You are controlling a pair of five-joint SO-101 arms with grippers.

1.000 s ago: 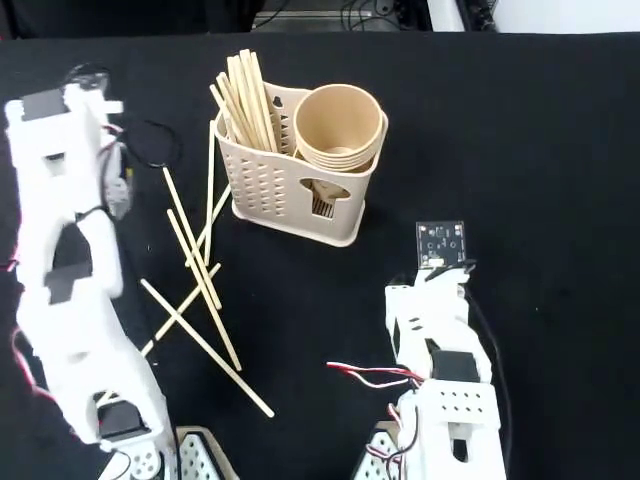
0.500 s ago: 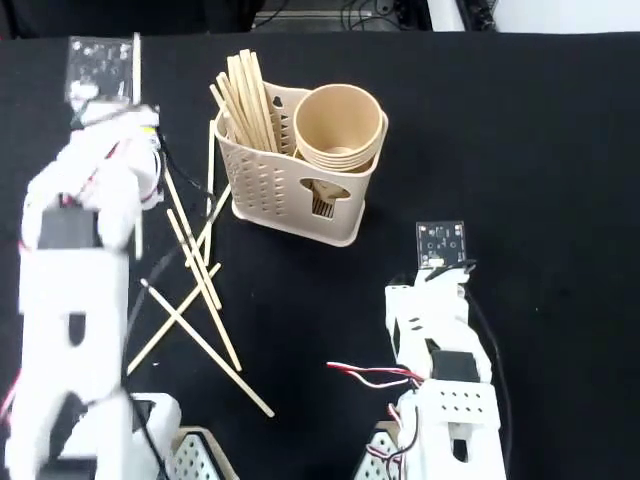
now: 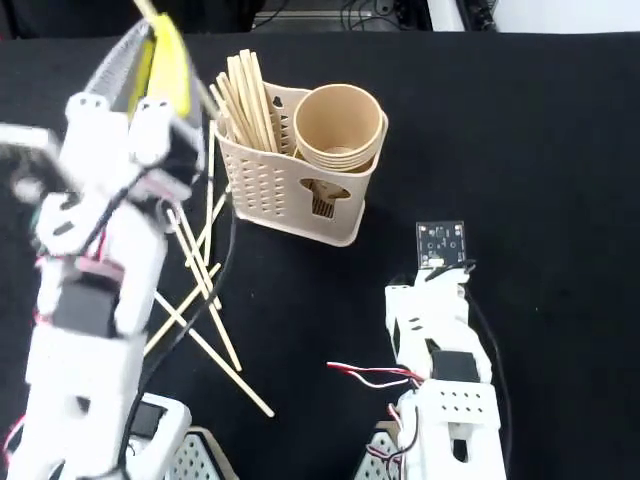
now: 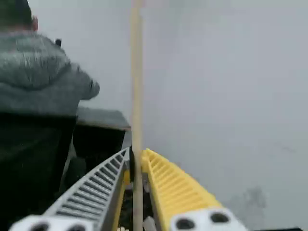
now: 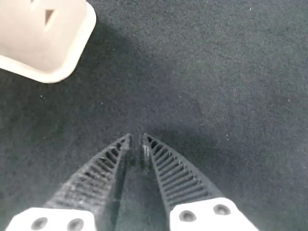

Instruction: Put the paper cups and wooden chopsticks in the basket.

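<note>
Left tool (image 4: pixel 136 159) has raised a chopstick (image 4: pixel 136 82) off the black table (image 3: pixel 540 140).

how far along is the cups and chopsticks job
Done: the paper cups and a bundle of chopsticks stand in the basket. In hand: the left gripper is shut on one chopstick, raised beside the basket. To do: several loose chopsticks lie crossed on the table. The right gripper is shut, empty.

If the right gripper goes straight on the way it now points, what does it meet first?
Most likely the bare black table: the right gripper, shut, points down at it. The basket lies off to one side of that line.
</note>
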